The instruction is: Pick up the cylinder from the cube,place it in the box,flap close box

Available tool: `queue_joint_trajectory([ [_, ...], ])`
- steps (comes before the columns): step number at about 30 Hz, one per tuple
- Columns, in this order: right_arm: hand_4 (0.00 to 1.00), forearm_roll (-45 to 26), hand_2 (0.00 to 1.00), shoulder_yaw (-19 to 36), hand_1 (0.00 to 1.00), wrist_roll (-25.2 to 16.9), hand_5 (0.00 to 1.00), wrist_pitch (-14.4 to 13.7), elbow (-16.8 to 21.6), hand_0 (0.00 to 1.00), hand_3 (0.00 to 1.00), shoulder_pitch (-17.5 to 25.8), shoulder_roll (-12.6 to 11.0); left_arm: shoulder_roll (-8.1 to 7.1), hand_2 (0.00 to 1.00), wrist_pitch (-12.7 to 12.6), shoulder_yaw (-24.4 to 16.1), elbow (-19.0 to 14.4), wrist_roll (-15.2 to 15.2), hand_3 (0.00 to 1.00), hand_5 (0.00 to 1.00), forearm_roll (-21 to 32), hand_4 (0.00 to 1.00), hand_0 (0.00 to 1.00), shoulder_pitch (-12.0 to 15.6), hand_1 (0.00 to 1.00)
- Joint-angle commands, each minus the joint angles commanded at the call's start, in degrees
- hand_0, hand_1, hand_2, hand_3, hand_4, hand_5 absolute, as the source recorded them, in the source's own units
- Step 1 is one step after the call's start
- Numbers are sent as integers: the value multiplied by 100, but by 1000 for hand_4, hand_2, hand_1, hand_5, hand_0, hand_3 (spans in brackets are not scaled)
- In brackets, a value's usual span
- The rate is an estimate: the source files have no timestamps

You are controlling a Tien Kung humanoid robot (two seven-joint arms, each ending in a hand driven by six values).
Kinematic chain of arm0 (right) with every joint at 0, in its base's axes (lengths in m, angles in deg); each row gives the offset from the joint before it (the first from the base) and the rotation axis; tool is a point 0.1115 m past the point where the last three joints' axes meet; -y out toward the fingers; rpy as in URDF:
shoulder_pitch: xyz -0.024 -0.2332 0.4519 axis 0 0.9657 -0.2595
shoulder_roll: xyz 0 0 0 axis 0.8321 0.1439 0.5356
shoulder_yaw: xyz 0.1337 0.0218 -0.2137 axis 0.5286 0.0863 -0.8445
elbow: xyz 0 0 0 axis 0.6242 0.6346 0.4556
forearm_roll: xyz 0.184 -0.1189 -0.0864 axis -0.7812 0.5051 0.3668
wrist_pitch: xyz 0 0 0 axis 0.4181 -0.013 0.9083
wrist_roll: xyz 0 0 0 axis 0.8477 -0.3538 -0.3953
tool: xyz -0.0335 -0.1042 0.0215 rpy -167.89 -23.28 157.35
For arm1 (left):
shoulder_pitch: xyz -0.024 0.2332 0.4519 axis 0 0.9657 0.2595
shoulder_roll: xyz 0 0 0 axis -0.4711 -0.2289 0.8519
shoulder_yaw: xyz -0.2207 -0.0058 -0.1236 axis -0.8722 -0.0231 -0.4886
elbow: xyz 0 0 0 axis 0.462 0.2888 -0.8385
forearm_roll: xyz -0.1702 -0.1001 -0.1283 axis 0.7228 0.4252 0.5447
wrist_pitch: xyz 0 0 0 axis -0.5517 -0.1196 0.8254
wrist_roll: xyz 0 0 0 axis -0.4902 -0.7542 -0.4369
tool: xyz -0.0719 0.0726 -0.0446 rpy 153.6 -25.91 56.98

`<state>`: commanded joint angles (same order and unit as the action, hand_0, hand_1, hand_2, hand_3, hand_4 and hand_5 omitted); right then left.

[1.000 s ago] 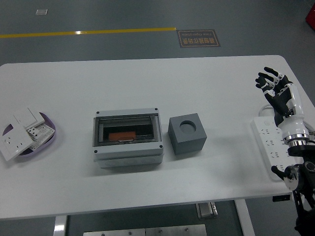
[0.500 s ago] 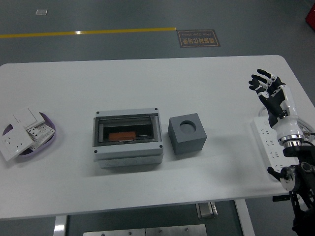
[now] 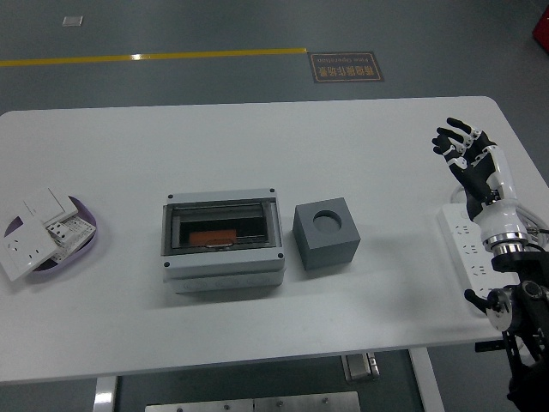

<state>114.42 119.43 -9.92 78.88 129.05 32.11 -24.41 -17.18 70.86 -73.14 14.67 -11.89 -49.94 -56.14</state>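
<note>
Head view: one grey box (image 3: 223, 241) sits at the centre of the white table (image 3: 257, 137), its clear flap lying flat over the opening, and an orange object (image 3: 213, 236) shows through that flap inside the box. Whether this orange object is the cylinder cannot be told. Just beside the box, at 3 o'clock of it, stands one dark grey cube (image 3: 326, 233); the round recess (image 3: 327, 221) in its top holds nothing that can be seen. At 9 o'clock of the box, close to the table's left edge, rests one purple bowl (image 3: 87, 241) holding several white switch and socket parts (image 3: 36, 232) piled together, one of them overhanging the rim at the lower left. At 3 o'clock of the cube, well apart from it and near the right edge, lies one white power strip (image 3: 468, 247). The right hand (image 3: 467, 152) hovers above the table at 12 o'clock of the strip, fingers (image 3: 452, 133) spread apart and gripping nothing, well apart from both cube and box. Beyond the table, the grey floor bears one yellow line (image 3: 154, 57) and one dark sign (image 3: 346, 65).
</note>
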Motion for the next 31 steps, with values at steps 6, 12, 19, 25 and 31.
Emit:
queue_joint_trajectory([
  [6,846,-122,706,-414,668,-23,321,31,-8,725,731,-119,31,23,658,9,-4,0,-50,698,314,-98,750,637,-5,671],
  [12,846,-132,705,-798,669,-21,321,31,-1,724,723,-239,42,-8,657,26,102,0,-23,698,313,-108,750,637,-73,671],
  [19,847,52,705,-1145,668,20,322,9,30,723,708,-315,-5,16,656,40,180,0,-2,698,313,-88,750,637,-111,671],
  [25,850,544,693,-1262,667,117,329,30,-35,717,683,-297,-13,61,656,36,127,0,-46,698,313,-138,749,637,-100,671],
  [31,850,639,693,-1343,667,0,329,-26,-136,717,683,-324,-38,71,656,28,49,0,-84,698,313,-210,749,637,-104,671],
])
